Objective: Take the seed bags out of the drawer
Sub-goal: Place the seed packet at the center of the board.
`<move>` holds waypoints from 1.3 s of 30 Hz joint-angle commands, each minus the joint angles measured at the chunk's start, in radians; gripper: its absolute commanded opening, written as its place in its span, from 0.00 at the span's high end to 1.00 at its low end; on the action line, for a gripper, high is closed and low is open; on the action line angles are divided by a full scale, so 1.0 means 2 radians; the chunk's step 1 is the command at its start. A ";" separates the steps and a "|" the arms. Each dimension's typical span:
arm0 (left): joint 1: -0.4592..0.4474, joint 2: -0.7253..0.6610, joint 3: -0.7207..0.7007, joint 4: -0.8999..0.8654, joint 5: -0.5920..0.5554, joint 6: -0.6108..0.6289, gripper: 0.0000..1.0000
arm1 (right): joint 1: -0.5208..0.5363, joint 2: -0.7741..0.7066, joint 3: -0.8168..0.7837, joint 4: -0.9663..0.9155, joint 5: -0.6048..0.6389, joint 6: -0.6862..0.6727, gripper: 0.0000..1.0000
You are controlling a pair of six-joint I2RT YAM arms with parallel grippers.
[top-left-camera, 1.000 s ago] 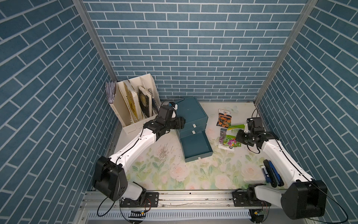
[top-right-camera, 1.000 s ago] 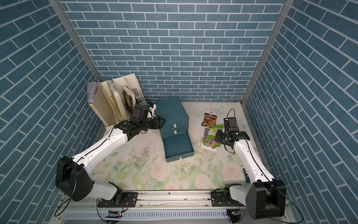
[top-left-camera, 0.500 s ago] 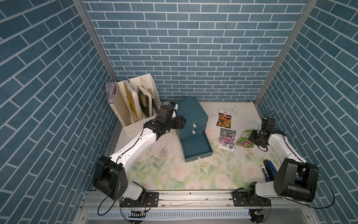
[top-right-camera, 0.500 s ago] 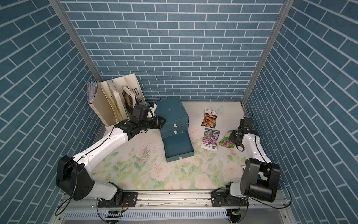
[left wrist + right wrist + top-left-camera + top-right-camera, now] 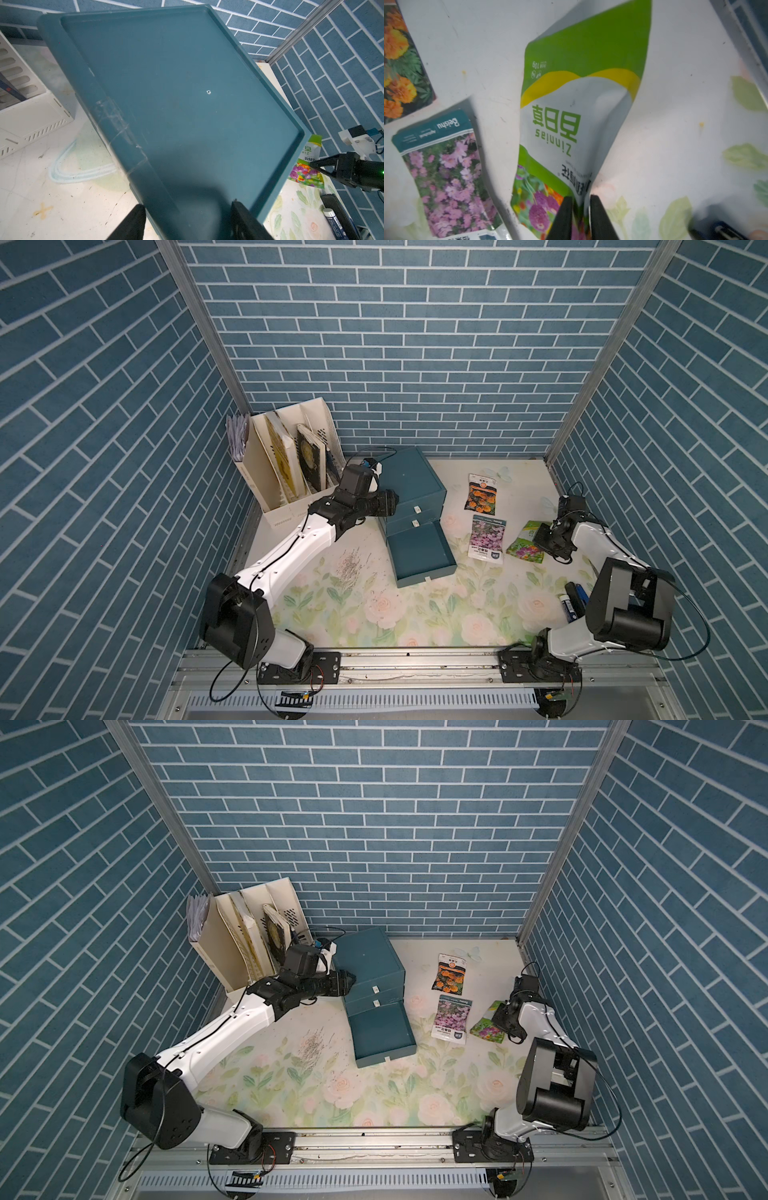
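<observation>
While right claw (image 5: 581,200), barely parted, straddles green bag (image 5: 577,99) (grip unclear), orange bag (image 5: 482,499) and purple bag (image 5: 487,537) also lie outside the empty drawer (image 5: 419,549).

Three seed bags (image 5: 486,538) — beside open drawer (image 5: 419,553)

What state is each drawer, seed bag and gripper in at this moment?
Bottom drawer: pulled open, empty.
Upper two drawers: shut.
Orange-flower bag: flat on the table.
Purple-flower bag: flat on the table.
Green bag: out of the drawer, buckled.
Right gripper: jaws slightly apart around the green bag's edge.
Left gripper: fingers straddling the cabinet edge; grip unclear.
</observation>
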 commanded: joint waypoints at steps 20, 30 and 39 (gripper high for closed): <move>-0.002 0.028 -0.005 -0.072 -0.007 0.017 0.32 | 0.120 -0.103 -0.009 -0.024 -0.104 -0.044 0.43; -0.002 0.029 -0.004 -0.074 -0.007 0.016 0.32 | 0.237 -0.176 -0.047 -0.009 -0.167 -0.014 0.29; -0.002 0.030 -0.002 -0.076 -0.007 0.017 0.32 | 0.383 -0.204 -0.083 0.037 -0.170 0.055 0.27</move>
